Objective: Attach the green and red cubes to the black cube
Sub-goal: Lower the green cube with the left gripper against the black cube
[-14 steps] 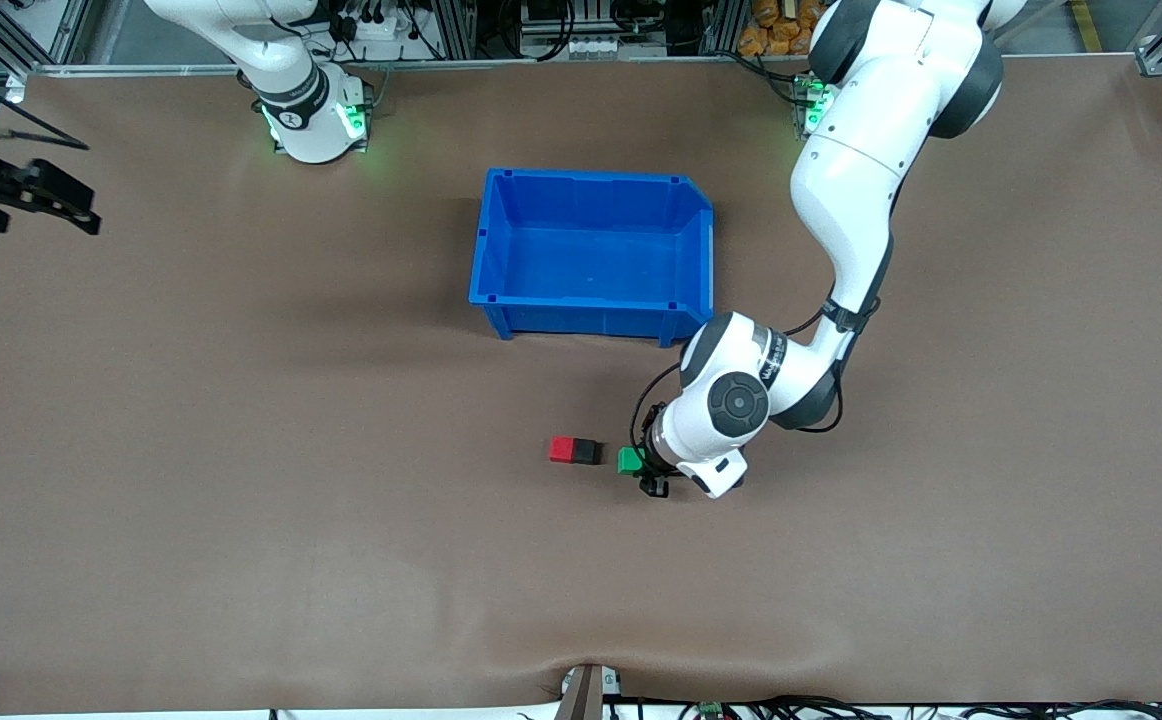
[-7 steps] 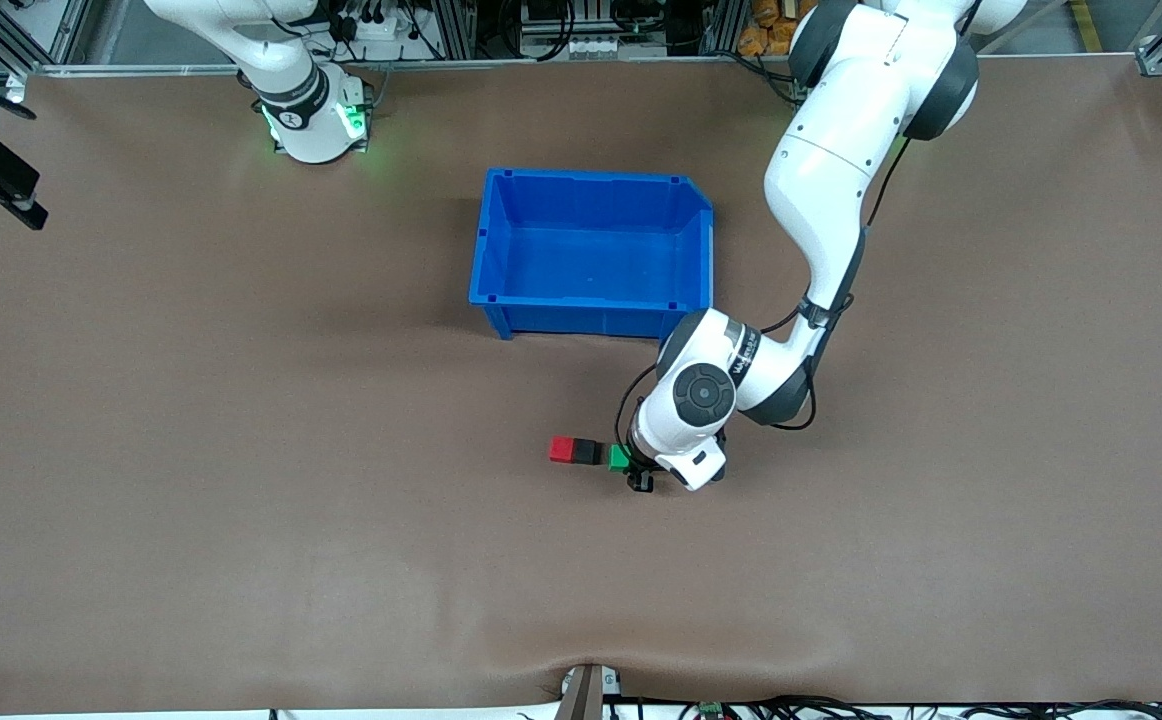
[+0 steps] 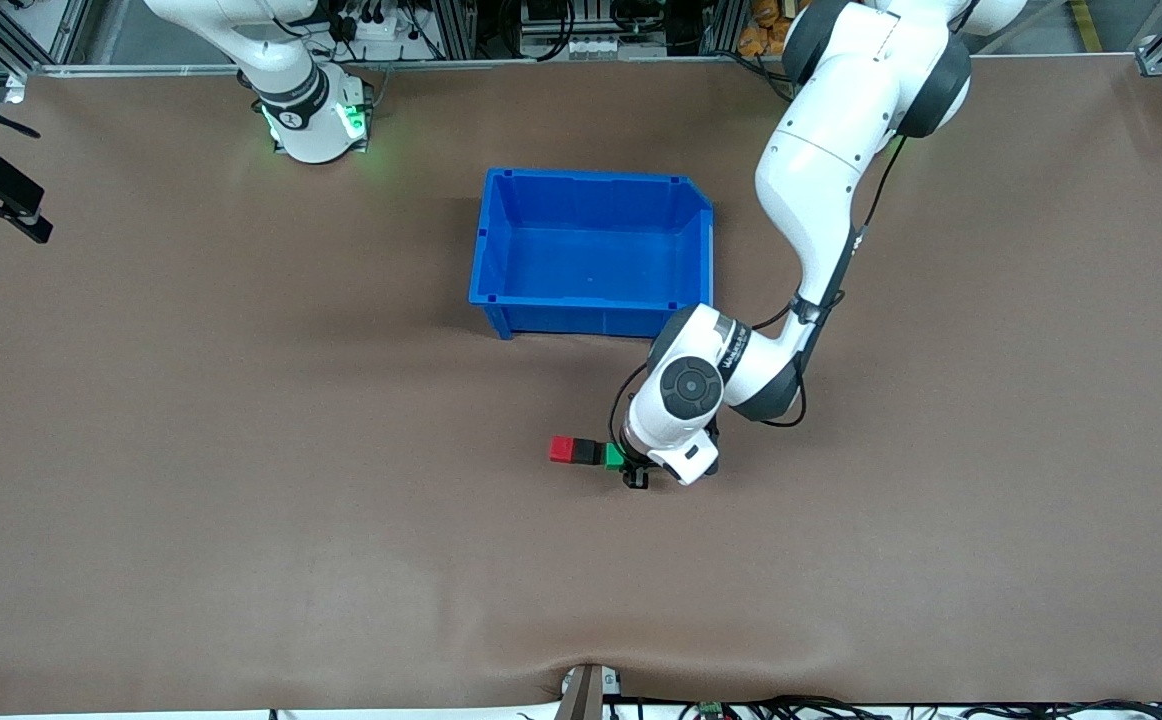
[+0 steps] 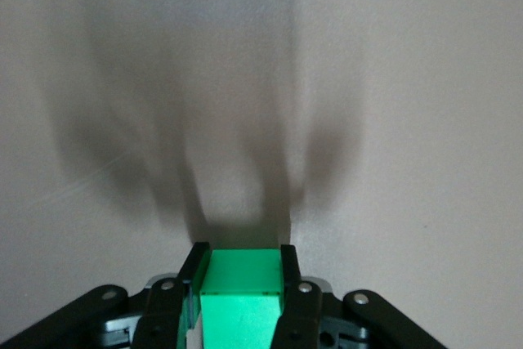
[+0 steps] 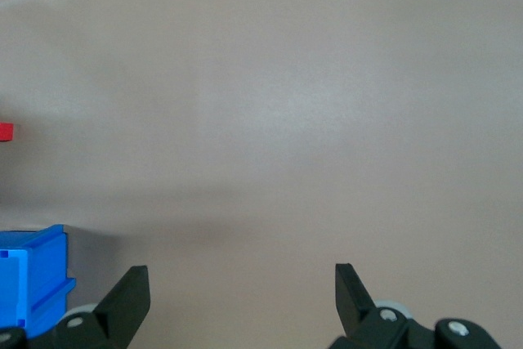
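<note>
**Green cube meets the black one**

Our left claw [image 3: 631, 468] grips the green cube [image 3: 615, 456] on the bench [image 3: 241, 450] — touching the black cube [image 3: 586, 452], red cube [image 3: 562, 449] joined beside it. Our right claw [image 5: 241, 296] waits, spread wide — at the right arm's end.

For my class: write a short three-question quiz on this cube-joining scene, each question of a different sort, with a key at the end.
1. True or false: the left gripper is shut on the green cube.
2. Which cube touches the black cube on the side toward the right arm's end of the table? A) green B) red C) none
3. Fill in: the right gripper is ____, waiting near the table's edge at the right arm's end.

Key:
1. True; its fingers press both sides of the cube.
2. B; the red cube sits flush against it.
3. Open.
</note>
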`<state>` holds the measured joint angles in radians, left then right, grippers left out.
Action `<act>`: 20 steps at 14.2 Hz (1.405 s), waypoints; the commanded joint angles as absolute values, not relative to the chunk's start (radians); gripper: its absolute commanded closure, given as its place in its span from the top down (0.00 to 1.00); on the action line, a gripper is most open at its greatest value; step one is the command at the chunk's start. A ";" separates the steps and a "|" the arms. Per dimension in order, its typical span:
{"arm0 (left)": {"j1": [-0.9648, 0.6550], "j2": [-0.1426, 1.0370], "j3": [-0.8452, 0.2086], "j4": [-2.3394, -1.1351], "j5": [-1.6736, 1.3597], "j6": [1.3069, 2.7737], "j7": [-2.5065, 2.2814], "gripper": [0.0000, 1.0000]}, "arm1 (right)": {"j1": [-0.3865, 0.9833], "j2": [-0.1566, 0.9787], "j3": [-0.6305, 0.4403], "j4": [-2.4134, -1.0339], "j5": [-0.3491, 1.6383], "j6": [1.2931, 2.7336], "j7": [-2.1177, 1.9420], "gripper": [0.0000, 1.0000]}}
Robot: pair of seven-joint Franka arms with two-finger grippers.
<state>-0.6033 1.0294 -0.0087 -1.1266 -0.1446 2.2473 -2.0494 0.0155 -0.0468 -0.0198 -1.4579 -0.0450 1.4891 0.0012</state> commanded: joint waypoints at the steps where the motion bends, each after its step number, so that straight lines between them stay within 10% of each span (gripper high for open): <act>1: -0.644 1.065 0.018 -1.092 -0.149 2.226 -2.088 0.00 | 0.008 -0.037 -0.018 -1.433 -0.034 1.471 0.012 1.00; 18: -0.666 1.035 0.021 -1.101 -0.112 2.089 -2.143 0.00 | 0.008 -0.034 -0.015 -1.434 -0.032 1.459 0.011 1.00; 19: -0.666 1.035 0.021 -1.103 -0.112 2.089 -2.143 0.08 | 0.012 -0.034 -0.015 -1.434 -0.032 1.459 0.011 1.00; 20: -0.667 1.035 0.023 -1.101 -0.104 2.089 -2.140 0.57 | 0.014 -0.035 -0.015 -1.434 -0.032 1.459 0.011 1.00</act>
